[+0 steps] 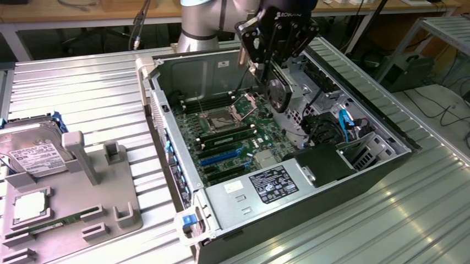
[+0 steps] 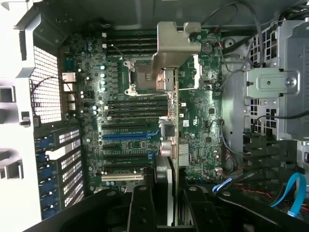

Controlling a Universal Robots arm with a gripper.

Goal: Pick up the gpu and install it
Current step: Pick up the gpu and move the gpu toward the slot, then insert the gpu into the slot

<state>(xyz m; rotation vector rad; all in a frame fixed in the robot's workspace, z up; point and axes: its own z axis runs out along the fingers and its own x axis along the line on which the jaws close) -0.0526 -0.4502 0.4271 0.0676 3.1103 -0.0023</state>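
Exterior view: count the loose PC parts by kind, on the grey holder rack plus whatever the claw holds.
Boxy silver hard drive with white label: 1
Silver square chip: 1
Slim green RAM stick: 1
Flat dark gpu card with silver bracket, held in the claw: 1
Total: 4

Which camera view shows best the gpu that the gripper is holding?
The exterior view: the gpu hangs there with its dark face visible, clamped in the gripper above the open computer case. The wrist view gives it edge-on, a thin line with the silver bracket, over the motherboard.
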